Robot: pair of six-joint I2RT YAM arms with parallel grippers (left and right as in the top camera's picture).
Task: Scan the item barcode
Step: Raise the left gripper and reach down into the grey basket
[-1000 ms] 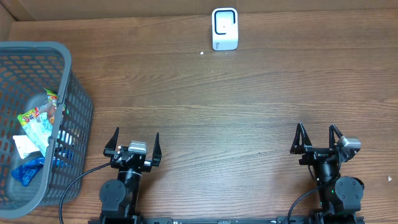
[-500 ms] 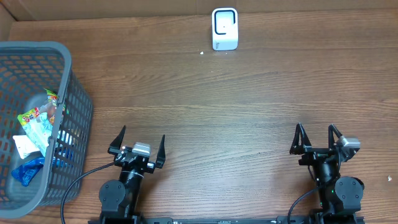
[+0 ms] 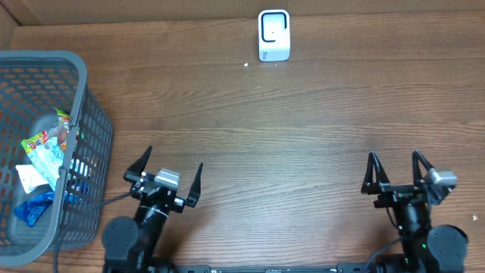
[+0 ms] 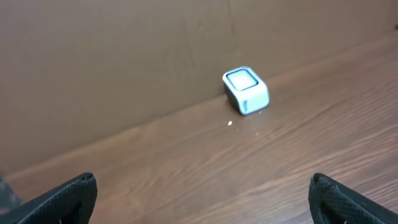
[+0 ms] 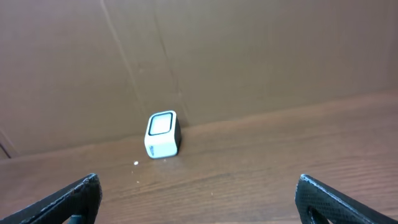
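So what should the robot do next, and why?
Probably reach the left gripper into the basket for a packet: it and the right gripper stand open and empty, and the scanner has nothing before it.

Wooden table (image 3: 303,129), dark brown grain, surface sound and evenly lit. A plain brown wall (image 5: 261,50) stands along the table's far edge and meets it directly. A slanted crease (image 5: 124,62) runs down the wall toward the table.
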